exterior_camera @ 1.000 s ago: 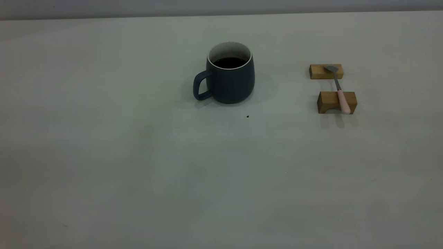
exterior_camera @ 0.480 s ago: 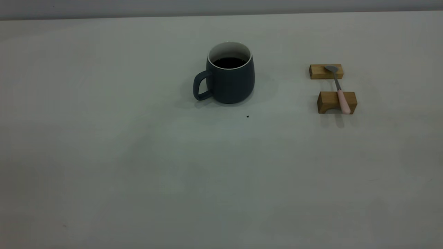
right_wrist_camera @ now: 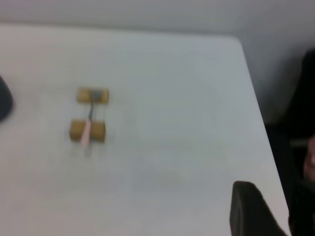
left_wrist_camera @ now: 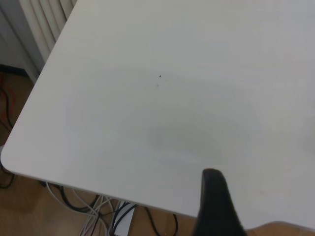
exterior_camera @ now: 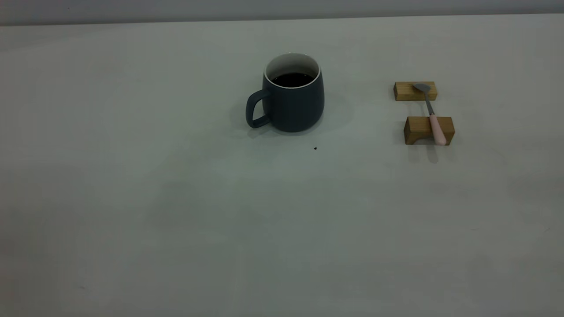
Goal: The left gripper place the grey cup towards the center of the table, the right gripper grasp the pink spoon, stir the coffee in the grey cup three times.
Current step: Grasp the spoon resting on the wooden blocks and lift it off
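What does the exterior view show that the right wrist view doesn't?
Only the exterior view shows the whole grey cup with its handle and the coffee inside. Only the right wrist view shows one dark finger of the right gripper and the table's right edge. Both show the pink spoon lying across two wooden blocks on the table.

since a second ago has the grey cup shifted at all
No. The grey cup stands at the same spot relative to the dark speck on the table and the wooden blocks.
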`<state>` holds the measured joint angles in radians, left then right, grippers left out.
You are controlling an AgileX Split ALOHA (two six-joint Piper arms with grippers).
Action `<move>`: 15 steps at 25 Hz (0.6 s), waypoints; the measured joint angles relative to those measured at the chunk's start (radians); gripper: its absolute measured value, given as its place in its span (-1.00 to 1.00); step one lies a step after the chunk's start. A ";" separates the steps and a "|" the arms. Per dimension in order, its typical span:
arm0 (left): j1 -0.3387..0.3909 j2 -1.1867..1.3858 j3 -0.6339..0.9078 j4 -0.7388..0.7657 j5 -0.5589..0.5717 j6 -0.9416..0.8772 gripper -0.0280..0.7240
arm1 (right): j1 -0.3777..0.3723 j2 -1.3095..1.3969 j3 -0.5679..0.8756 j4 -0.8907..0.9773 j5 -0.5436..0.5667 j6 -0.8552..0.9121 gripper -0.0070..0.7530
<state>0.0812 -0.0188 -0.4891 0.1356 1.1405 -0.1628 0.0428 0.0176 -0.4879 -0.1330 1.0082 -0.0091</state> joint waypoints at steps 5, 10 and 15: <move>0.000 0.000 0.000 0.000 0.000 0.000 0.58 | 0.000 0.033 0.000 0.086 -0.107 0.009 -0.31; 0.000 0.000 0.000 0.000 0.000 0.000 0.58 | 0.000 0.290 0.000 0.198 -0.212 -0.016 0.15; 0.000 0.000 0.000 0.000 0.000 0.000 0.58 | 0.000 0.665 -0.021 0.325 -0.341 -0.142 0.64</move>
<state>0.0812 -0.0188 -0.4891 0.1356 1.1405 -0.1628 0.0428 0.6829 -0.5091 0.1922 0.6676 -0.1507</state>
